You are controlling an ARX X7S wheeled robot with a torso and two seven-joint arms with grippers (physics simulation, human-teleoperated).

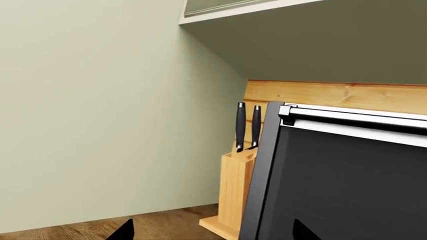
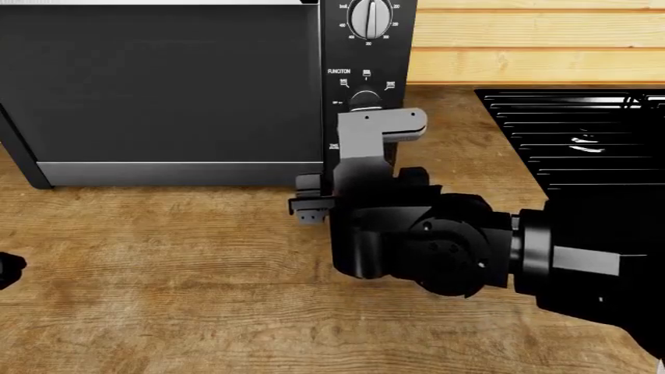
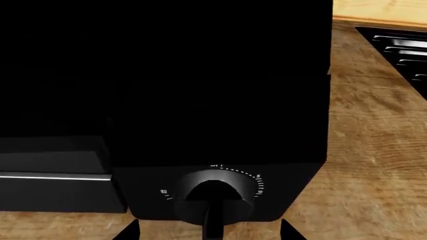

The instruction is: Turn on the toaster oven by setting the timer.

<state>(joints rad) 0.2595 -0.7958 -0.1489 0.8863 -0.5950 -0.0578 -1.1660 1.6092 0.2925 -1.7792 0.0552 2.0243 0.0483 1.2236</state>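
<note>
The toaster oven point(image 2: 156, 78) is a black box with a dark glass door and a silver strip, at the back left of the wooden counter. Its knob panel point(image 2: 366, 54) is on its right. The timer point(image 3: 213, 199), a small black knob ringed by white ticks, shows close up in the right wrist view; in the head view my right arm hides it. My right gripper point(image 3: 208, 233) is open, with one fingertip point(image 3: 128, 232) on each side of the knob and apart from it. My left gripper point(image 1: 213, 233) is open and empty beside the oven's left side point(image 1: 333, 190).
A black grated stovetop point(image 2: 582, 132) lies at the right on the counter point(image 2: 156, 265). A wooden knife block point(image 1: 235, 195) with two black handles stands against the wall left of the oven. The FUNCTION knob point(image 2: 366, 97) and a larger numbered dial point(image 2: 369, 17) sit above the timer.
</note>
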